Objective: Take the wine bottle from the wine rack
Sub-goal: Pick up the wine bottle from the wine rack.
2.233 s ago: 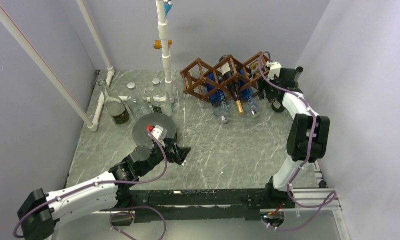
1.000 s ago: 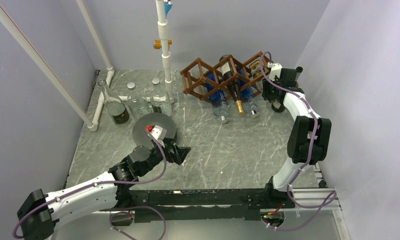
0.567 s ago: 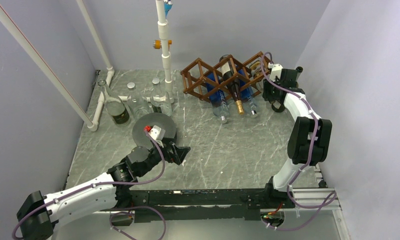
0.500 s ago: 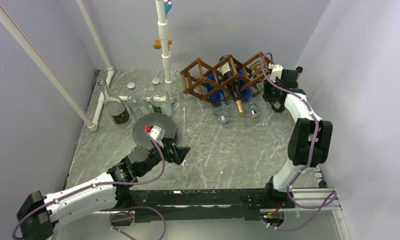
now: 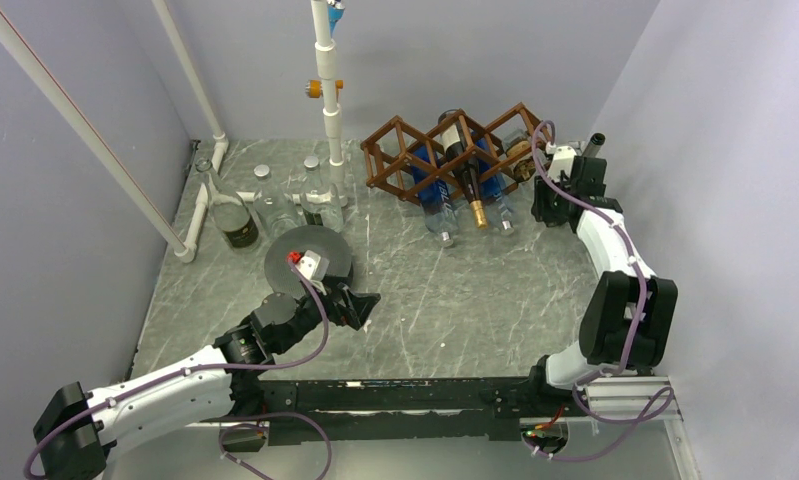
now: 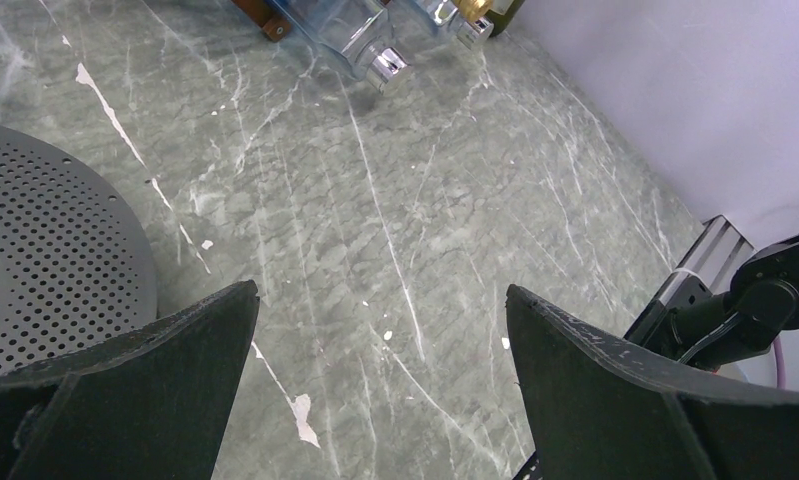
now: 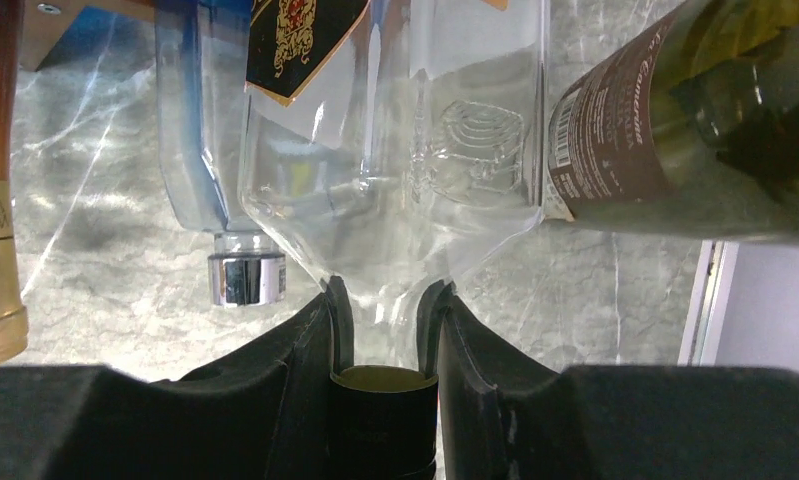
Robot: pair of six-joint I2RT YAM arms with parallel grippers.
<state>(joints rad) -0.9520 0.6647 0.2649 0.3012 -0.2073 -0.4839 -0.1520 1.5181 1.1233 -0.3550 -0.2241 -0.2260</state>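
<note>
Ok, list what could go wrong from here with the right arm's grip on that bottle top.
1. The right gripper is shut on only the capped bottle neck, right at its tip; the bottle may slip or swing as it leaves the wine rack.
2. The clear bottle and the brown-labelled bottle lie close by; drawing the held one out may knock or roll them.

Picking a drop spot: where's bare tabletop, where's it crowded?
Free: green marble tabletop between the grey perforated round disc and the bottle necks jutting from the brown wooden lattice rack. Crowded: upright glass bottles by the white pipe, back left.
</note>
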